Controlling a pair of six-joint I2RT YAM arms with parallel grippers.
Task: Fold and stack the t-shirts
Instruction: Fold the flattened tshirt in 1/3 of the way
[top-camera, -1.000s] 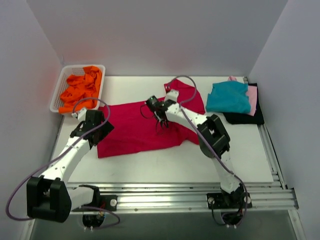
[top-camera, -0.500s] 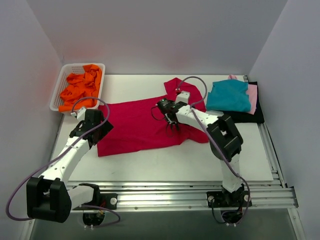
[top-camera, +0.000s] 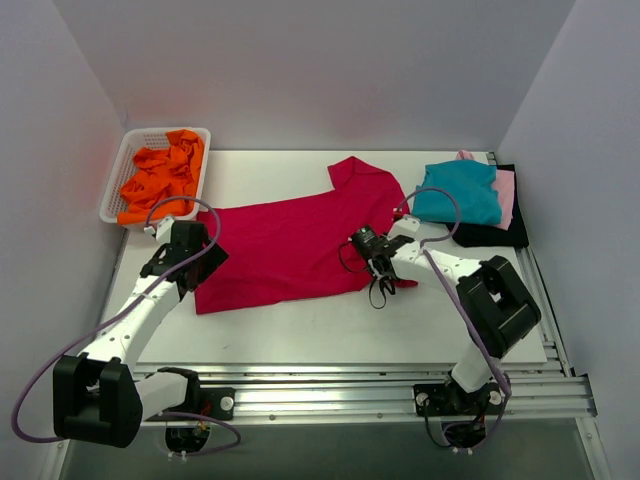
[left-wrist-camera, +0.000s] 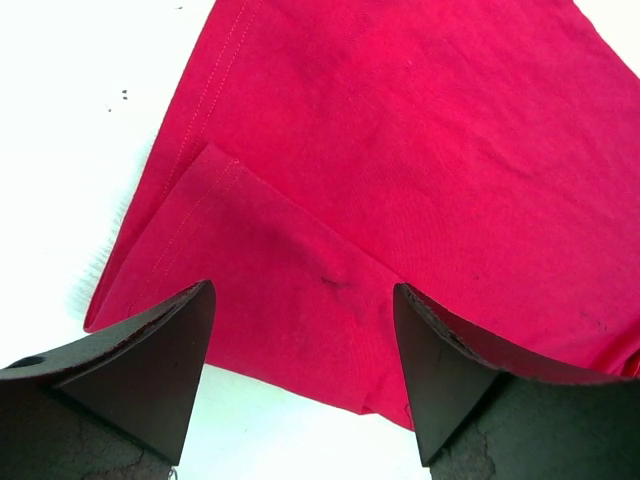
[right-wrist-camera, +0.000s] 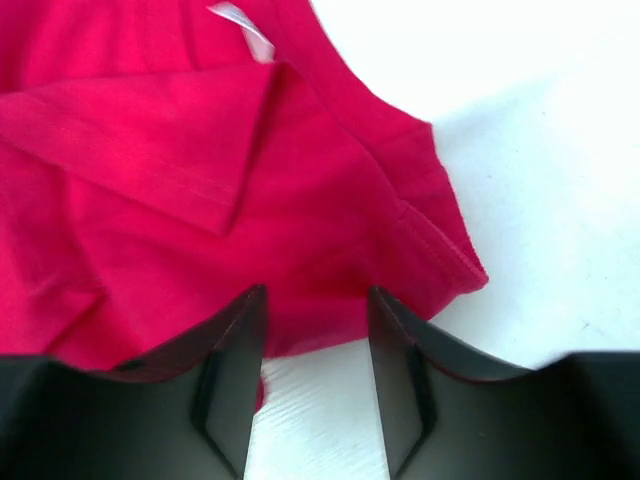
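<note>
The crimson t-shirt (top-camera: 290, 245) lies spread across the middle of the table. My left gripper (top-camera: 190, 262) hovers open over its near-left hem corner (left-wrist-camera: 150, 290), with nothing between the fingers (left-wrist-camera: 160, 350). At the shirt's near-right sleeve edge (right-wrist-camera: 440, 240), my right gripper (top-camera: 378, 275) stands open, cloth and bare table showing between its fingertips (right-wrist-camera: 240, 320). At the back right a folded teal t-shirt (top-camera: 458, 195) rests on a pale pink one (top-camera: 505, 195) and a black one (top-camera: 490, 236). An orange t-shirt (top-camera: 160, 175) is bunched in the basket.
The white lattice basket (top-camera: 110, 190) stands at the back left corner. White walls close in the table on three sides. A metal rail (top-camera: 350, 385) runs along the near edge between the arm bases.
My right gripper moved from the shirt's middle toward its near-right sleeve edge, opening from shut on the way. The shirt now lies flatter on the right. The left arm barely moved.
</note>
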